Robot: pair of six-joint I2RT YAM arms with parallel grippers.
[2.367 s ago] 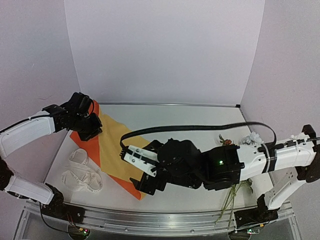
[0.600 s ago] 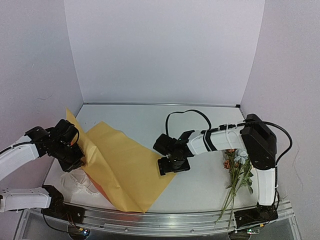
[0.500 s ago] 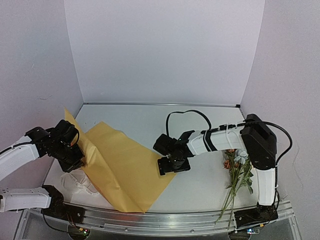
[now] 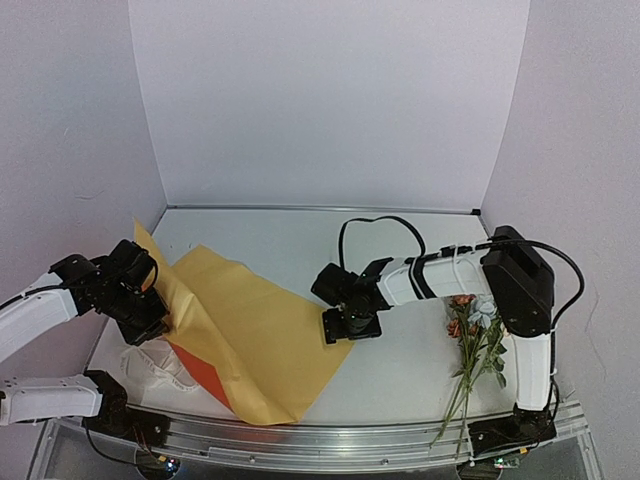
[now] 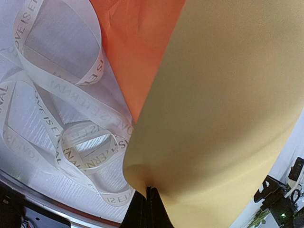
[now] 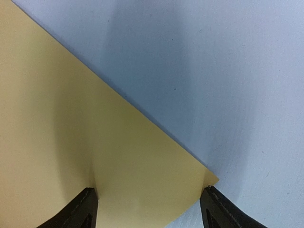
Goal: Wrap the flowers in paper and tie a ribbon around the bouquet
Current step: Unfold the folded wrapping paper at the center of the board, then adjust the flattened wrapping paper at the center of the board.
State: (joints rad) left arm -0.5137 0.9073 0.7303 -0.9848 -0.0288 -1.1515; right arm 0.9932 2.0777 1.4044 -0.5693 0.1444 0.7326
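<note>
Paper [image 4: 250,320] is seen from above, yellow face up, stretched from the table's [image 4: 300,240] left edge toward its middle, with an orange patch exposed near the front edge. Its left border is held raised by the left gripper [image 4: 152,305], and its right corner lies at the right gripper [image 4: 340,326]. Flowers [image 4: 472,335] are laid by the right edge, well apart from the paper. Ribbon [image 4: 160,365] is partly covered at the front left corner.

From the left wrist, the jaws are shown pressed together on a yellow fold, with ribbon loops just beside it.

From the right wrist, the jaws are spread astride the flat corner. A close here could skid over or crumple the sheet, since nothing is lifted. A pull could also drag the ribbon.
</note>
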